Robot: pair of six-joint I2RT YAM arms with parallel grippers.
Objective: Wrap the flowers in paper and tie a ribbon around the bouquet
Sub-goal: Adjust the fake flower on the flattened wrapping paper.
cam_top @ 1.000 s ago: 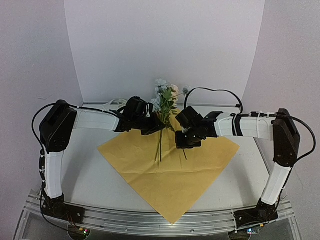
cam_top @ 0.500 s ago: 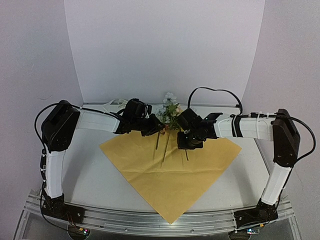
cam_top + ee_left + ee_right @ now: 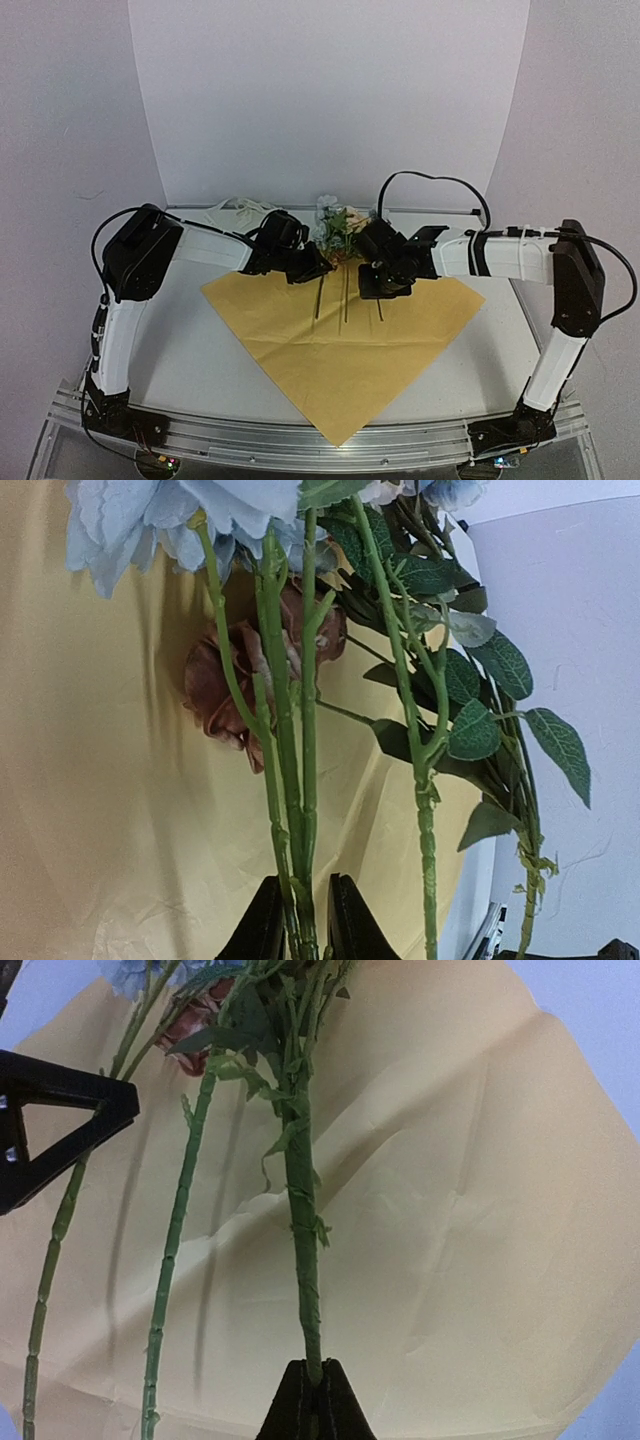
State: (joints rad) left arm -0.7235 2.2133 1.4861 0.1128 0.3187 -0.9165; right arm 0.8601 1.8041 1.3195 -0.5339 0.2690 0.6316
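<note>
A pale table [image 3: 190, 340] carries everything; two white-and-black arms reach in from either side and meet over its far half. The paper [image 3: 340, 360] lies flat in the middle as a large diamond, yellow face up and lightly creased, one corner pointing at the near edge; its far corner is hidden under the arms. The flowers [image 3: 335, 215] lie across that far corner, heads towards the back wall, pale blue and reddish blooms among green leaves; three thin stems trail down onto the sheet. The ribbon [image 3: 228, 208] sits in a cream-white heap at the table's back left, behind the left arm, apart from the paper. The right claw [image 3: 312, 1398] is clenched on one leafy stem; the left claw [image 3: 300, 935] brackets another stem closely, whether pinching or slack I cannot tell.
</note>
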